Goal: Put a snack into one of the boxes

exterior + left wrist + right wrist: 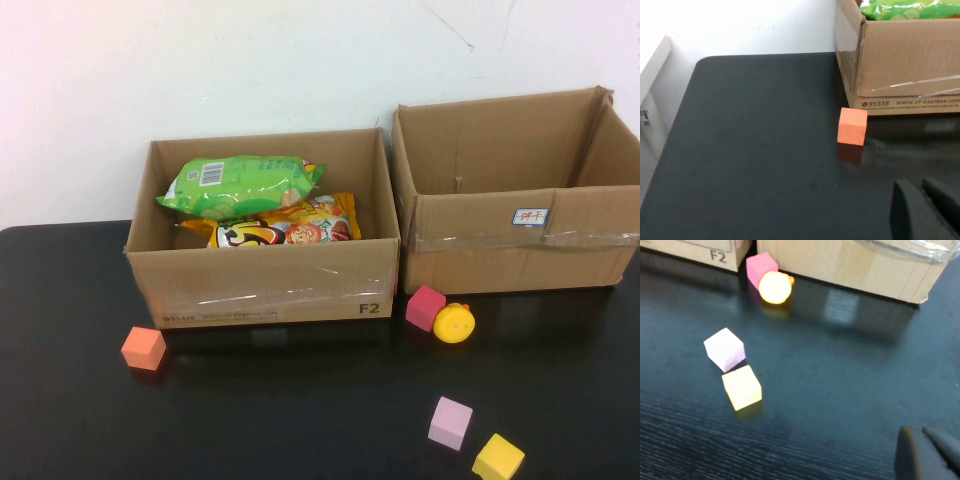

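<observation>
Left gripper and right gripper closed, empty, above the desk's near edge. Green snack and orange snack lie in left box; task looks done.

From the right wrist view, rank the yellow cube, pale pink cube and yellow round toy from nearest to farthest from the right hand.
The right hand is shut, high over the table on the robot's right.
1. Yellow cube, nearest, on open table.
2. Pale pink cube, just beyond it.
3. Yellow round toy, farthest, beside the magenta cube at the boxes' foot.
</observation>
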